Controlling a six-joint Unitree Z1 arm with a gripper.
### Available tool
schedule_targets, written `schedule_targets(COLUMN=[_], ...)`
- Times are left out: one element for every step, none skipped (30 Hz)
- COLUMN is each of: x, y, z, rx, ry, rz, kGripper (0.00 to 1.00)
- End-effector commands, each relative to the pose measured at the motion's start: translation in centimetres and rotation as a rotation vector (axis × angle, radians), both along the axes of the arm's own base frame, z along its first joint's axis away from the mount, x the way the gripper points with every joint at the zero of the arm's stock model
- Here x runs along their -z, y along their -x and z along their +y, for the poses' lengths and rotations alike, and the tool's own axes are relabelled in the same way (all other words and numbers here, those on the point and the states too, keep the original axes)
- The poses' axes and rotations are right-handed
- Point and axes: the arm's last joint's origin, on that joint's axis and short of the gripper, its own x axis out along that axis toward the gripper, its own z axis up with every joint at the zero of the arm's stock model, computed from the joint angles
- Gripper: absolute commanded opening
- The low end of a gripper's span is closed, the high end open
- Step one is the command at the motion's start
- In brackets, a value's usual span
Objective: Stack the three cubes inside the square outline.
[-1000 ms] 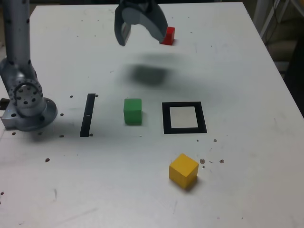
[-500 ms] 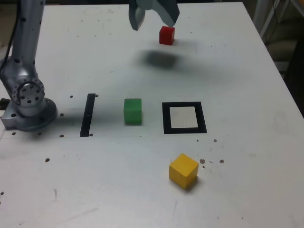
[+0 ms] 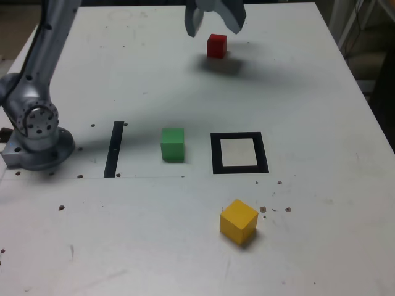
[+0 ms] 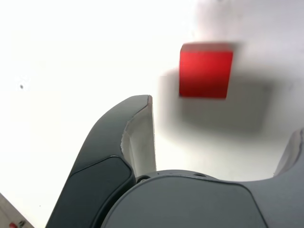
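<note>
Presently end effector (image 3: 214, 17) spread wide, empty, above red cube (image 3: 216, 45). Cube judged light, rigid, matte. You should pinch two opposite flat faces, mid-height, squarely.

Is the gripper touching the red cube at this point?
Apart. The wrist view shows the red cube on the table beyond the fingertips of the open gripper, with bare table between them. In the exterior view the gripper hangs above the cube.
</note>
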Motion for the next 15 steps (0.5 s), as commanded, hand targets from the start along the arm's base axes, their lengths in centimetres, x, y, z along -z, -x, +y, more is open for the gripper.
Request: schedule_targets(x=[0.5,0.7,0.9,1.1,1.3,1.6,1.9,2.2,2.4,2.7,2.8,3.1,3.2,3.3,3.5], y=[-0.5,-0.7,-1.0,-1.2,-1.4,-1.6,-1.7,-1.8,-1.9,-2.0,-2.0,-2.1,-2.1,-2.1,-2.2], z=[0.6,0.8,1.1,1.3,1.5,1.7,1.9,2.1,2.3,2.5,2.6,2.8,2.9,3.0,3.1], rx=[-0.001,-0.001,-0.001,-0.001,-0.001,-0.002,-0.003,-0.005,-0.007,-0.009,-0.011,-0.013,-0.015,-0.016,-0.017], ry=[0.001,0.001,0.001,0.002,0.003,0.005,0.007,0.009,0.012,0.015,0.016,0.02,0.022,0.024,0.026], rz=[0.01,0.014,0.017,0.021,0.025,0.029,0.032,0.036,0.039,0.042,0.044,0.048,0.051,0.053,0.055], kGripper=[0.98,0.98,0.98,0.98,0.98,0.98,0.98,0.98,0.98,0.98,0.98,0.98,0.98,0.98,0.98])
